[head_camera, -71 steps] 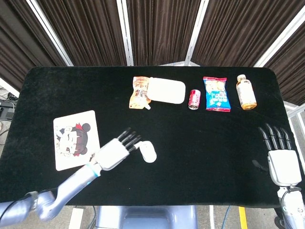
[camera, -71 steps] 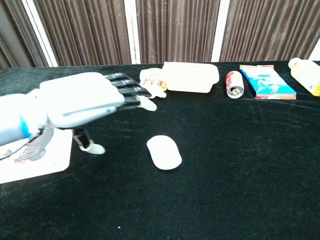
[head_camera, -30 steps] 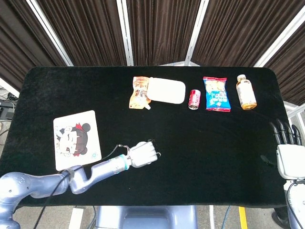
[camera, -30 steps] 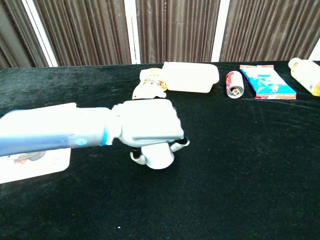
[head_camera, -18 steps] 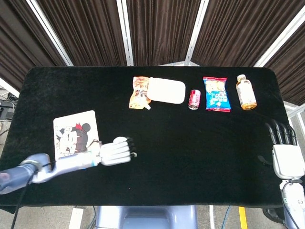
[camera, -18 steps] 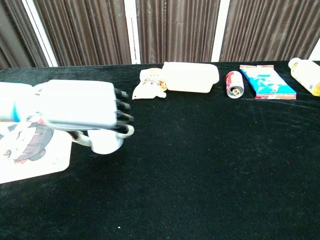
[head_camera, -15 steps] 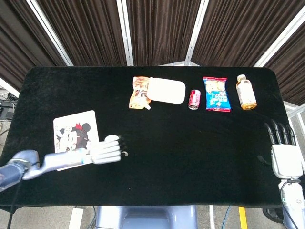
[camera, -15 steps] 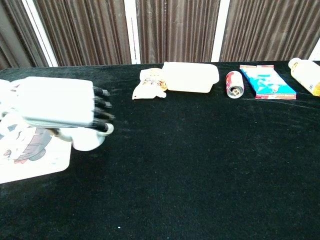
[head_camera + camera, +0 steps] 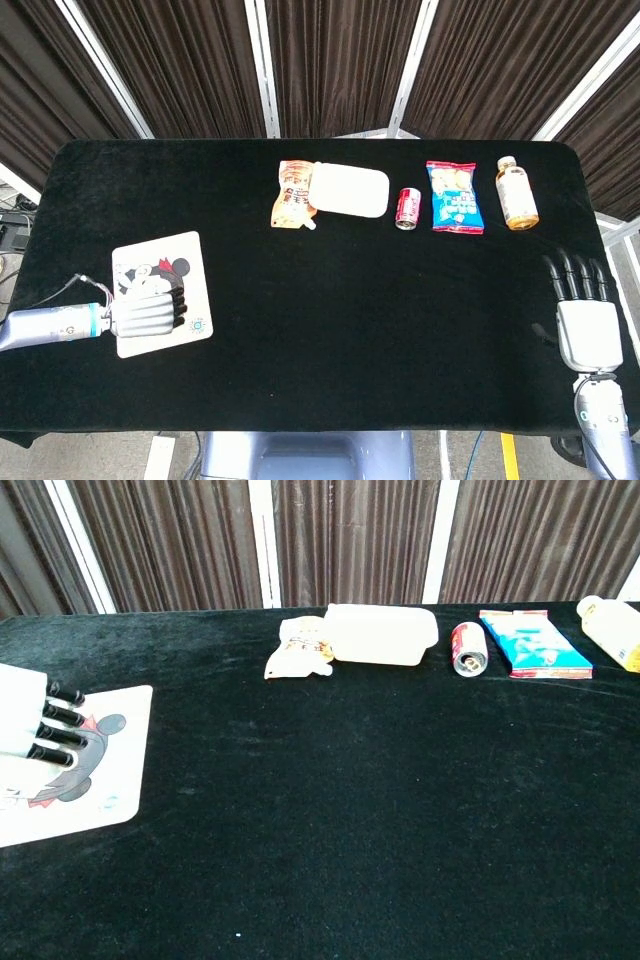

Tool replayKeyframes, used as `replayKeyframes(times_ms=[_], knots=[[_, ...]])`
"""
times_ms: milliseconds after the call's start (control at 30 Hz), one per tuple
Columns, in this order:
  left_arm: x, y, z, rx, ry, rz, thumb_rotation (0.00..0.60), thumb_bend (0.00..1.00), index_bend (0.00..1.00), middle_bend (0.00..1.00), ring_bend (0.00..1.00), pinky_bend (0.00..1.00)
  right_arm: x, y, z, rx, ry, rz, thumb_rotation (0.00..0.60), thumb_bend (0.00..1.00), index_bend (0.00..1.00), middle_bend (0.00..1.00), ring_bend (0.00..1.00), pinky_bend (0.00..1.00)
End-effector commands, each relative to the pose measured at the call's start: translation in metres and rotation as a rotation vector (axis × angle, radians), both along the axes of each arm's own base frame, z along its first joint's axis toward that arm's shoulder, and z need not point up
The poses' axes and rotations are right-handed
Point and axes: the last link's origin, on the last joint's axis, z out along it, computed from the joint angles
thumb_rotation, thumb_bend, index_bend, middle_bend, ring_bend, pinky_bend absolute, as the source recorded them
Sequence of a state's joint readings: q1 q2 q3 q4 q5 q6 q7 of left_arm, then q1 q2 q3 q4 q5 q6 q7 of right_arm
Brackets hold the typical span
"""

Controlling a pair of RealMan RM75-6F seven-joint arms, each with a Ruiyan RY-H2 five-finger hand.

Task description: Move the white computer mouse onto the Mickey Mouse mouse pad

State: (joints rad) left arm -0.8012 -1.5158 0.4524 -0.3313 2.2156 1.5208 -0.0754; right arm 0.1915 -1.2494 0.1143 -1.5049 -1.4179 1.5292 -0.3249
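Head view: left hand [image 9: 148, 310] lay over the flat, printed mouse pad [image 9: 190, 262], fingers curled down together; white mouse hidden beneath, presumably on the pad, so its long axis couldn't be told. Right hand [image 9: 585, 318] sat well apart, fingers straight, holding nothing. Chest view: only the left hand's fingers and part of its back showed, over the pad.

Matt black cloth over the table [image 9: 330, 300], glossy printed mouse pad [image 9: 190, 262], smooth white plastic lidded box [image 9: 348, 190].
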Motion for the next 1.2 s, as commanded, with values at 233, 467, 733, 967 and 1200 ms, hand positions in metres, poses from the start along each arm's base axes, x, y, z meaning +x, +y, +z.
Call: replayKeyframes(times_ms=[233,467,733,967,1200], knots=[[-0.011,-0.008,-0.015,-0.046,0.03,0.012,0.6,0.03,0.55,0.38,0.36,0.35,-0.002,-0.001,-0.001,0.004,-0.002,-0.013,0.6,0.0,0.02,0.0,0.0,0.0],[-0.009,-0.004,-0.015,-0.027,0.055,-0.034,0.6,0.03,0.0,0.0,0.0,0.0,-0.004,0.001,0.003,-0.006,-0.004,-0.014,0.6,0.0,0.02,0.0,0.0,0.0],[-0.002,0.001,0.009,0.075,-0.028,-0.07,0.6,0.02,0.0,0.0,0.0,0.0,0.0,0.005,0.005,-0.008,-0.01,-0.002,0.6,0.0,0.02,0.0,0.0,0.0],[0.004,0.007,0.042,0.266,-0.263,0.035,0.6,0.02,0.0,0.0,0.0,0.0,0.004,0.007,0.005,-0.002,-0.017,0.015,0.6,0.0,0.02,0.0,0.0,0.0],[-0.006,-0.013,0.059,0.46,-0.844,0.616,0.6,0.02,0.02,0.0,0.0,0.0,0.009,0.011,0.007,0.001,-0.03,0.038,0.6,0.0,0.02,0.0,0.0,0.0]])
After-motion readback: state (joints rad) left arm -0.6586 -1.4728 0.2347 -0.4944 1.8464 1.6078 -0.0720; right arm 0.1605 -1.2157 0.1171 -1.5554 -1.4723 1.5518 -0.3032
